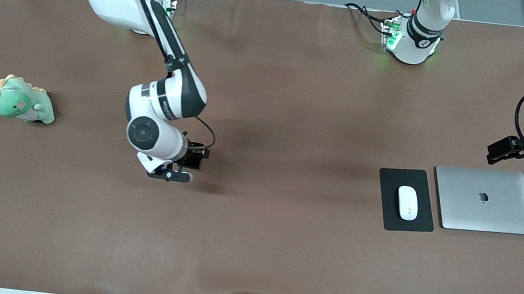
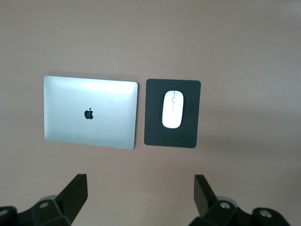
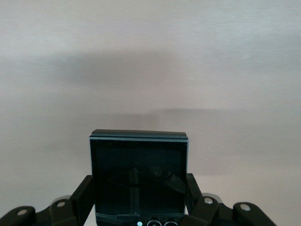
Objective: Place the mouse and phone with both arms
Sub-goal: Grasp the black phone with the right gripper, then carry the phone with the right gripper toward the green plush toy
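Note:
The white mouse lies on a black pad toward the left arm's end of the table; both also show in the left wrist view, the mouse on the pad. My left gripper is open and empty, up over bare table next to the laptop. My right gripper is shut on the black phone, held by its two sides low over the bare table toward the right arm's end.
A closed silver laptop lies beside the pad. A green dinosaur plush sits at the right arm's end of the table. The brown table cover stretches between them.

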Robot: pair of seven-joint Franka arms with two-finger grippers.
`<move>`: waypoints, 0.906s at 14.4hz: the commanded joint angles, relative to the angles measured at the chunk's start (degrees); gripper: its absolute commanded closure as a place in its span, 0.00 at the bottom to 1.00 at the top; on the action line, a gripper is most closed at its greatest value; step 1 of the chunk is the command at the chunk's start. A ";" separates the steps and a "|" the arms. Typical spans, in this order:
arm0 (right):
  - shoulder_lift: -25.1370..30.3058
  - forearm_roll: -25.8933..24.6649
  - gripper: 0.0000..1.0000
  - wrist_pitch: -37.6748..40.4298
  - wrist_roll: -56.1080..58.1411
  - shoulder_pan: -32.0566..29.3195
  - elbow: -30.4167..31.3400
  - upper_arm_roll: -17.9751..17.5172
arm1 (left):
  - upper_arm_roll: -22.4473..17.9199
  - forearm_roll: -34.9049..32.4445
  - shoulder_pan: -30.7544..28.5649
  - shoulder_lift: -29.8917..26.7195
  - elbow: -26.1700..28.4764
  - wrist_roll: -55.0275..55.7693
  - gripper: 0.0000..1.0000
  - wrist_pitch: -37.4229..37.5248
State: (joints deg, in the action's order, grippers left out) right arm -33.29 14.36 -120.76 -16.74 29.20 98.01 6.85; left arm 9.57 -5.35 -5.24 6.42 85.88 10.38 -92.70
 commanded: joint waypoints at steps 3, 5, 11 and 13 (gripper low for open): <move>7.88 -0.21 1.00 -0.96 6.71 -5.46 10.08 -0.26 | 0.71 1.48 -0.56 -3.34 0.96 -0.28 0.00 1.99; 9.29 -1.61 1.00 -1.93 7.16 -6.52 13.24 0.00 | 0.71 1.83 -0.64 -4.04 0.96 -0.28 0.00 2.43; 12.55 -8.39 1.00 -4.48 13.38 -14.07 19.84 0.36 | 0.71 2.45 -0.64 -4.31 0.96 -0.28 0.00 2.78; 12.99 -8.39 1.00 -4.74 13.84 -16.45 20.90 0.36 | 0.71 2.71 -0.73 -4.31 0.87 -0.28 0.00 3.05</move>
State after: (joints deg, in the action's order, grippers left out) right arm -23.71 6.69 -124.80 -4.03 15.60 115.58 8.16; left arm 9.98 -3.89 -5.30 3.40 85.96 10.38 -90.38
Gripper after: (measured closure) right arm 0.203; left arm 0.000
